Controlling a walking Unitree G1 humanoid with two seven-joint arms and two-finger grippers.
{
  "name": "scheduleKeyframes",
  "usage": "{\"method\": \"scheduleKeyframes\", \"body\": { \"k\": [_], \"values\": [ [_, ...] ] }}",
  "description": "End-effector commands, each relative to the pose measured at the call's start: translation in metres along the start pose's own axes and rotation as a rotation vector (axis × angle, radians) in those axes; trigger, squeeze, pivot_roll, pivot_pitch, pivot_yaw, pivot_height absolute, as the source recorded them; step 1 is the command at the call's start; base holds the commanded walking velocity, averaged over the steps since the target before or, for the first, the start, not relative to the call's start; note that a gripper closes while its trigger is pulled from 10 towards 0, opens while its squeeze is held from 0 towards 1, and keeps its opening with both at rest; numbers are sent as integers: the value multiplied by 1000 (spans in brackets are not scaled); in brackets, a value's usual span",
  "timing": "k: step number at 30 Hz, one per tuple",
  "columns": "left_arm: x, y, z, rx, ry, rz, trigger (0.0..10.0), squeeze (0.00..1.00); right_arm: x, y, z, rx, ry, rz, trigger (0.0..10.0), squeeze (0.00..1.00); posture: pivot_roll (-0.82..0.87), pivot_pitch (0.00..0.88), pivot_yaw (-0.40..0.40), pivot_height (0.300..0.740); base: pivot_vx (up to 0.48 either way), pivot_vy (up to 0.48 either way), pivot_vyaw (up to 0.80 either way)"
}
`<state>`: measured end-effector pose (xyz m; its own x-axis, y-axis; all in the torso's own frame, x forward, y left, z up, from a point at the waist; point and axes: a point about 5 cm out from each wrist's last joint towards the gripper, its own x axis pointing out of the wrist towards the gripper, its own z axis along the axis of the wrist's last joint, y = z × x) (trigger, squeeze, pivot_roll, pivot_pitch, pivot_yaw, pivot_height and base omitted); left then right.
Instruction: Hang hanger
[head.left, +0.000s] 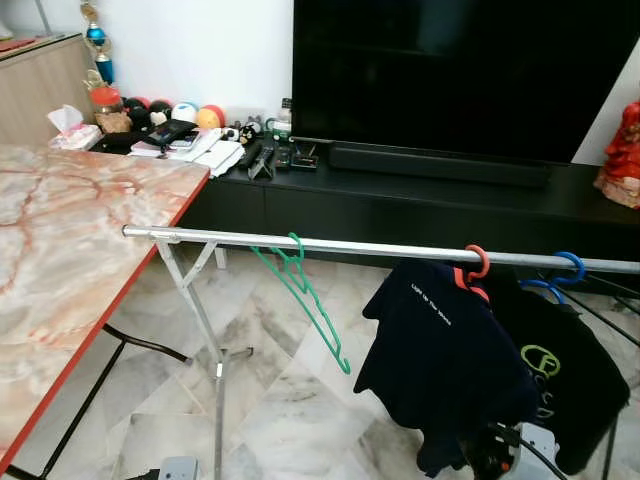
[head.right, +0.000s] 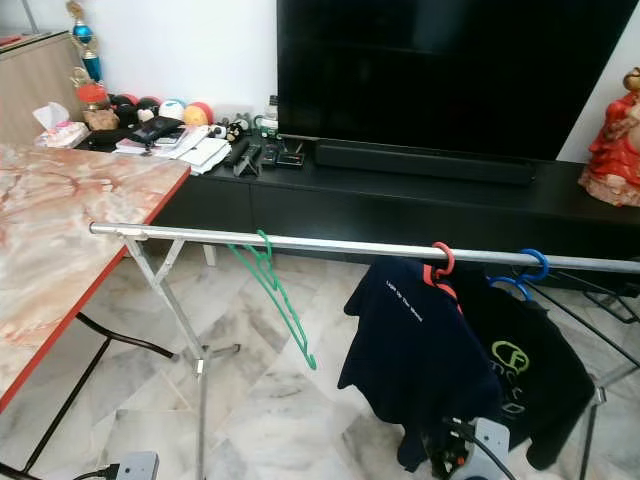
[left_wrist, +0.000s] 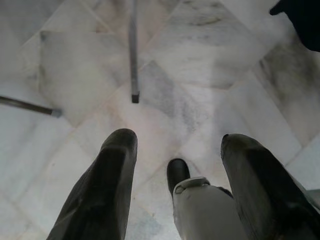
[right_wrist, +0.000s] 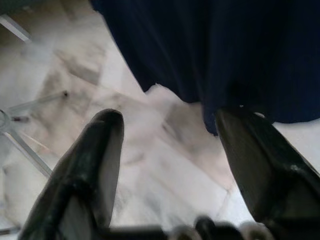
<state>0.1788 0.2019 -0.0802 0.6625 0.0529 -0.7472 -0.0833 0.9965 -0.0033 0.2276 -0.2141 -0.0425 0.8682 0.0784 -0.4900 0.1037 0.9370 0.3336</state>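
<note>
A silver rail (head.left: 350, 245) runs across the eye views. An empty green hanger (head.left: 308, 305) hangs on it by its hook, tilted, left of centre. Further right a red hanger (head.left: 476, 264) carries a dark navy T-shirt (head.left: 440, 360). A blue hanger (head.left: 562, 272) with a black shirt (head.left: 565, 380) follows. My left gripper (left_wrist: 178, 139) is open, low over the marble floor (left_wrist: 200, 65) with nothing between its fingers. My right gripper (right_wrist: 170, 117) is open too, just under the hem of the navy T-shirt (right_wrist: 225, 50).
A marble table with a red edge (head.left: 60, 250) stands at the left, close to the rail's end. The rack's metal legs (head.left: 215, 380) spread over the floor below. Behind are a black TV console (head.left: 450, 200), a large TV (head.left: 460, 70) and a red figurine (head.left: 625, 150).
</note>
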Motion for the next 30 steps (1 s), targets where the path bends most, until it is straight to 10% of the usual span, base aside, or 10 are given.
{"method": "scheduleKeyframes", "body": {
  "k": [1,17,30],
  "values": [
    [0,-3,-3,10,19,-12,10000,0,9,29,12,-57,-110,105,10000,0,-11,0,-24,740,0,0,0],
    [-1,0,-2,27,11,-12,10000,0,-10,46,100,-138,-586,155,10000,0,-12,0,-15,740,0,0,0],
    [-1,-3,-5,32,15,-32,10000,0,-22,65,126,-159,-675,156,10000,0,-8,0,-18,740,0,0,0]
  ]
}}
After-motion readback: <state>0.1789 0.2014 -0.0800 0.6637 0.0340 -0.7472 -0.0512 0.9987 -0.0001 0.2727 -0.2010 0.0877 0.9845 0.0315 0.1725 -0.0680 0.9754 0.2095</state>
